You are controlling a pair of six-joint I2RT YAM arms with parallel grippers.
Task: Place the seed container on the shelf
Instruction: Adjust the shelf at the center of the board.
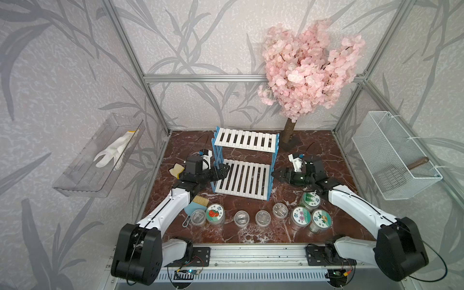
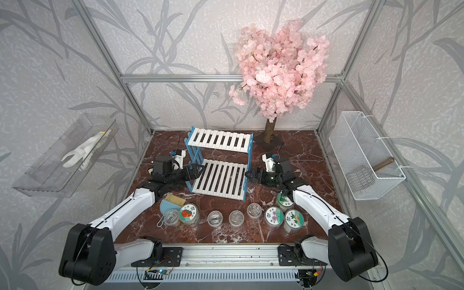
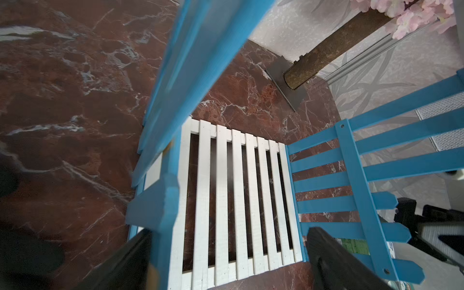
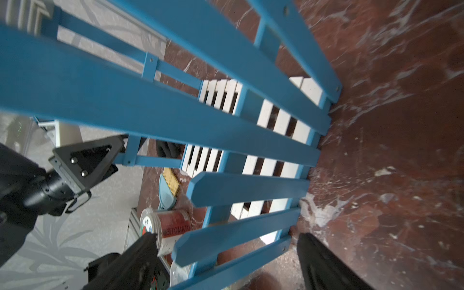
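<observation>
Left gripper (image 1: 223, 173): reaching inward, low, jaws spread astride the left blue frame of the shelf (image 1: 247, 140).
Right gripper (image 1: 275, 174): mirrors it, jaws spread at the right frame.
Contact: you cannot tell; both wrist views blur there.
Seed containers (image 1: 215, 214): row along the front edge of the worktop (image 1: 251, 233), with your right arm (image 1: 351, 203) partly covering one.

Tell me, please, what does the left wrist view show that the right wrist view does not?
Only the left wrist view shows the brown tree trunk on its dark flat base, and the pink blossoms. Only the right wrist view shows the clear tomato-labelled seed jar and the light-blue dustpan holding a straw-coloured brush. Both show the blue-framed shelf with white slats and the red-brown marbled tabletop.
</observation>
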